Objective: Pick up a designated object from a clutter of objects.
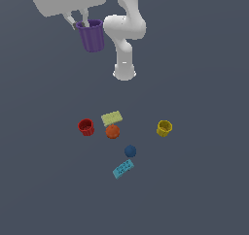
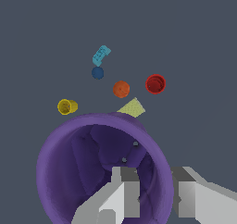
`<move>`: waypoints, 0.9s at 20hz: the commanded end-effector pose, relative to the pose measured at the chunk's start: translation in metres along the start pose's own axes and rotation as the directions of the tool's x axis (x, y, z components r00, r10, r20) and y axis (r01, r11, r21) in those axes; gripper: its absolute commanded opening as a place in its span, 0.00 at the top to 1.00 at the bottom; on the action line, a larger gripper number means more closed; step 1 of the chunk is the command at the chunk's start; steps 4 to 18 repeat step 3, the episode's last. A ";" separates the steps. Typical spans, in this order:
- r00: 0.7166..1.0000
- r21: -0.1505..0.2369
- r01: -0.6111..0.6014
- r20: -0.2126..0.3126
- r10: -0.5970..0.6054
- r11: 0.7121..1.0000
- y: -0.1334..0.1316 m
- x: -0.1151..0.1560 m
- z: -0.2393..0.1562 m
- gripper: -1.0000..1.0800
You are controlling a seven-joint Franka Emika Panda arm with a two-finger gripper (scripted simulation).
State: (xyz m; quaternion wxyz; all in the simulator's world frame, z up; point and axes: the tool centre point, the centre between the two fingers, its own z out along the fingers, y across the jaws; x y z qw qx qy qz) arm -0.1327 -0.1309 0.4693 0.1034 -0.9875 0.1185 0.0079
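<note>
1. Gripper sits in the upper left of the exterior frame, clamped on the rim of the purple cup: one finger inside the wall, the other outside, as the wrist view shows.
2. The purple cup hangs high above the counter, well apart from the other items, with its mouth up and slightly tilted.
3. It is round, tapers a little toward the base and has ribbed sides; in the wrist view its dark purple inside fills the lower half of the frame.
4. No brand, label or writing can be read on the cup or on anything else.
5. Below, in the middle of the exterior frame, lie the remaining items: a red cup, a pale yellow-green flat block, and an orange ball just under that block.
6. A yellow cup lies apart toward the right of the exterior frame.
7. A dark blue ball rests lower in the frame, with a cyan flat block just beneath it, set at a slant.
8. The white arm rises at the top centre of the exterior frame.
</note>
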 end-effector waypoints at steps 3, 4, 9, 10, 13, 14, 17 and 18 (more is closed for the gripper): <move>1.000 0.001 0.000 -0.001 0.000 1.000 0.000 0.002 0.001 1.00; 1.000 0.001 0.000 -0.001 0.000 1.000 0.000 0.002 0.001 1.00; 1.000 0.001 0.000 -0.001 0.000 1.000 0.000 0.002 0.001 1.00; 1.000 0.001 0.000 -0.001 0.000 1.000 0.000 0.002 0.001 1.00; 1.000 0.001 0.000 -0.001 0.000 1.000 0.000 0.002 0.001 1.00; 1.000 0.001 0.000 -0.001 0.000 1.000 0.000 0.002 0.001 1.00; 1.000 0.001 0.000 -0.001 0.000 1.000 0.000 0.002 0.001 1.00; 1.000 0.001 0.000 -0.001 0.000 1.000 0.000 0.002 0.001 1.00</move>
